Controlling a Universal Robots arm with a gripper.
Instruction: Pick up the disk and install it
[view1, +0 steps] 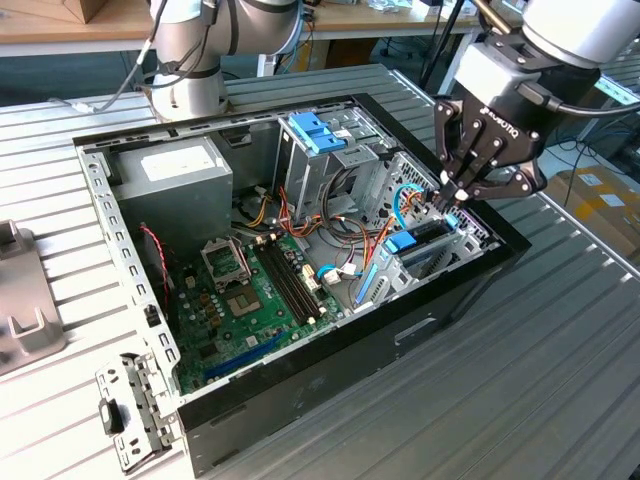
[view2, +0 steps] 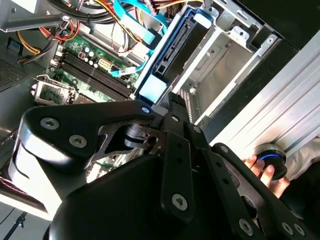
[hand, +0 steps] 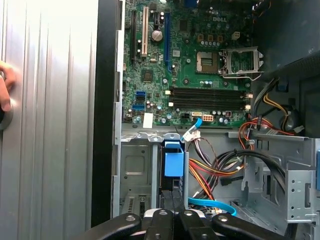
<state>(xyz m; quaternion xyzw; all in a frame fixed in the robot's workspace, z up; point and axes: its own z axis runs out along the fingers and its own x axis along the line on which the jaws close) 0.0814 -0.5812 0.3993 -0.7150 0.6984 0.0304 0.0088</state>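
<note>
Pincer at upright blue-framed disk

Logging the arm: it is showing a rounded, pale grey-white shell, with a black cable trailing off its wrist. The tool is presenting matte black linkage bars carrying small white lettering. In the second wrist view, I am seeing silver screw heads dotting those bars.
</note>
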